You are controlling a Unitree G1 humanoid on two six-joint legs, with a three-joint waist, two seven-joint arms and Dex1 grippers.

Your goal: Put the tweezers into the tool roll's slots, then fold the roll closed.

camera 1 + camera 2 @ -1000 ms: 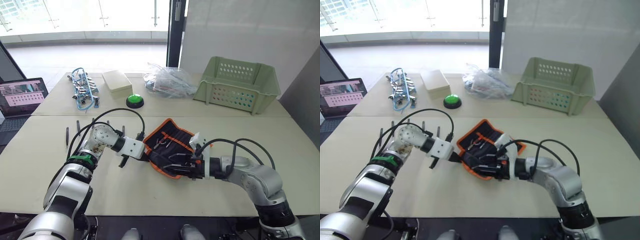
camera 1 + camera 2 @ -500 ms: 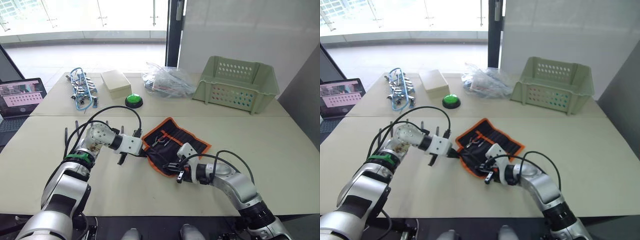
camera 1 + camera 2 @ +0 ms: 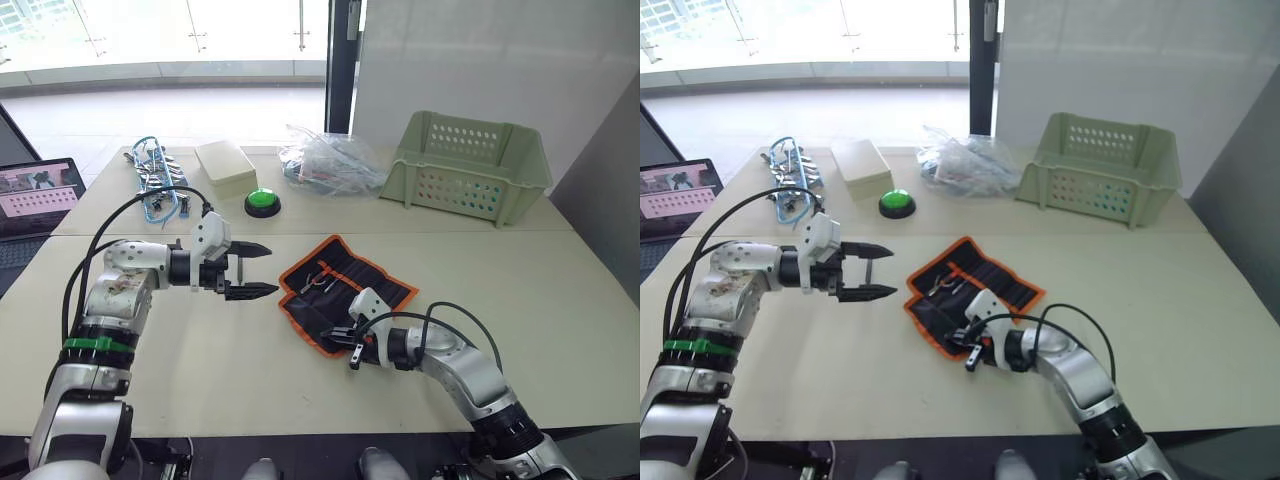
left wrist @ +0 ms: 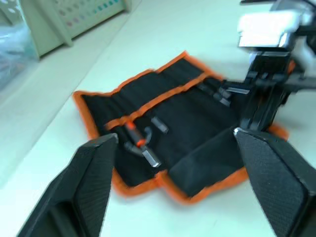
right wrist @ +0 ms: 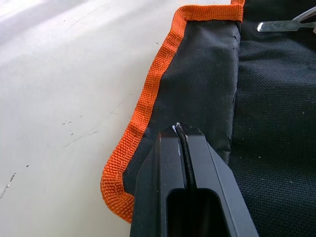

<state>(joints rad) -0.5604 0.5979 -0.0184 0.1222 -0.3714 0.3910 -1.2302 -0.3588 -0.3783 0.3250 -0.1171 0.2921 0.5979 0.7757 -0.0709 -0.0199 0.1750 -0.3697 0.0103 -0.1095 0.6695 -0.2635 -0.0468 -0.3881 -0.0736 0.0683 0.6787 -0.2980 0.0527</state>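
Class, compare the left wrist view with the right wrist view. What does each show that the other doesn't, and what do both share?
Left wrist view, not the right: the whole black fabric tool roll with orange edging lying unfolded, a corner of the pale green plastic basket, and the left claw open, aimed at the roll.
Right wrist view, not the left: the weave of the roll's edging up close, and that the right claw is shut against the black corner flap.
Both: the roll, the right claw at its edge, the pale table and slim metal tool tips in the roll.

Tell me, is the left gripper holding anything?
No. The left gripper hangs open in the air beside the tool roll, with nothing between its fingers.
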